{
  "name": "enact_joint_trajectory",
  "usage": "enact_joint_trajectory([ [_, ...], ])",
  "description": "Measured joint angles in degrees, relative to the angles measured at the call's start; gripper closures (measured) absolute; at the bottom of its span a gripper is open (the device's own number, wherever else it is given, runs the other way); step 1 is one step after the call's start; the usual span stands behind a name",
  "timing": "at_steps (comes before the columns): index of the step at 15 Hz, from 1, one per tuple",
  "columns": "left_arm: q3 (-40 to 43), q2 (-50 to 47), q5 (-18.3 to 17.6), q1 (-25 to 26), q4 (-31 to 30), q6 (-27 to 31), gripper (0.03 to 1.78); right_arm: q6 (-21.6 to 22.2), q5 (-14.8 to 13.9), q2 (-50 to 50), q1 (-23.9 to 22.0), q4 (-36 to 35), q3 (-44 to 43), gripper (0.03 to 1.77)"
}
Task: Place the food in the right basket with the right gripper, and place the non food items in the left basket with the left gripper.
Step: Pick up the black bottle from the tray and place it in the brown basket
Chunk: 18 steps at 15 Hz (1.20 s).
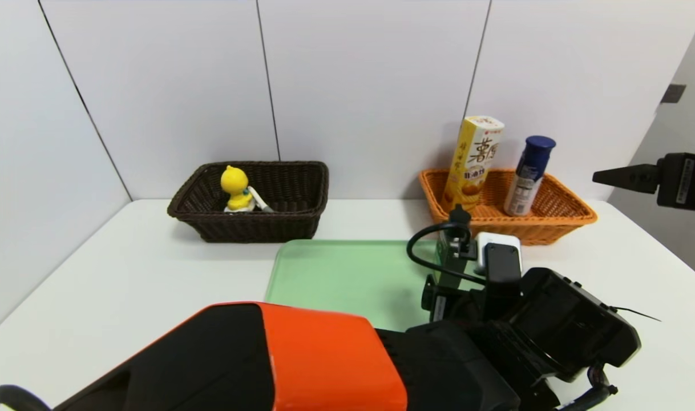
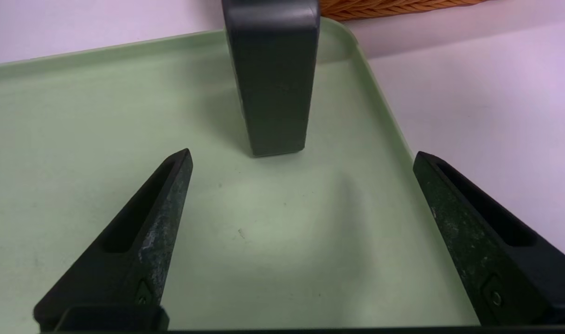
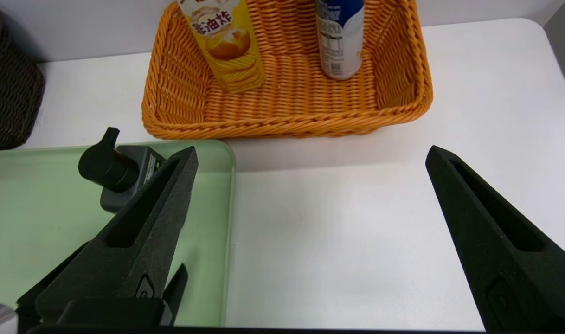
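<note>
The left end effector (image 2: 301, 160) is hanging low over the green tray (image 2: 78, 139), near the tray's right side, with its two fingers (image 2: 157, 218) spread wide apart and holding nothing. Just ahead of it, a dark box (image 2: 275, 79) is standing upright on the tray, near the corner closest to the orange basket (image 2: 394, 7). The tips are not touching the box.

The right end effector (image 3: 310, 157) is waiting higher up over the white counter (image 3: 347, 241), off to the right of the tray, in front of the orange basket. Its fingers are wide apart too, and nothing is between them.

A yellow snack box (image 1: 474, 162) and a white bottle with a blue cap (image 1: 529, 176) are standing in the orange basket, each leaning toward the back wall. A yellow duck toy (image 1: 236, 189) is sitting in the dark brown basket (image 1: 290, 222) on the left side of the counter
</note>
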Motion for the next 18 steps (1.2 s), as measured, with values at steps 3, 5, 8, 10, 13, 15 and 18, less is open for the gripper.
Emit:
enact_joint_trajectory([
  [3,-2.4,1.8,0.6,0.4,0.0,1.4,0.12,0.0,0.4,0.0,-0.3,0.0,0.7,0.10],
  [5,-3.8,2.6,0.7,0.7,0.0,2.4,0.12,0.0,1.0,0.0,-0.5,0.0,0.9,0.10],
  [8,-4.8,3.3,0.8,1.2,0.0,2.9,0.12,0.0,1.6,0.2,-1.0,-0.1,1.3,0.10],
  [10,-5.0,3.6,0.8,1.8,-0.2,3.8,0.12,0.0,1.9,0.2,-1.2,-0.1,1.8,0.10],
  [13,-6.7,4.0,0.8,2.7,-0.1,4.6,0.12,0.0,1.9,0.5,-1.3,-2.9,3.0,0.10],
  [15,-7.8,4.5,0.8,3.4,-0.2,5.1,0.12,-0.1,2.0,0.7,-1.3,-4.6,3.9,0.10],
  [18,-10.8,5.9,0.8,3.9,-0.5,6.2,0.12,-0.2,2.0,1.2,-1.3,-4.9,4.3,0.10],
])
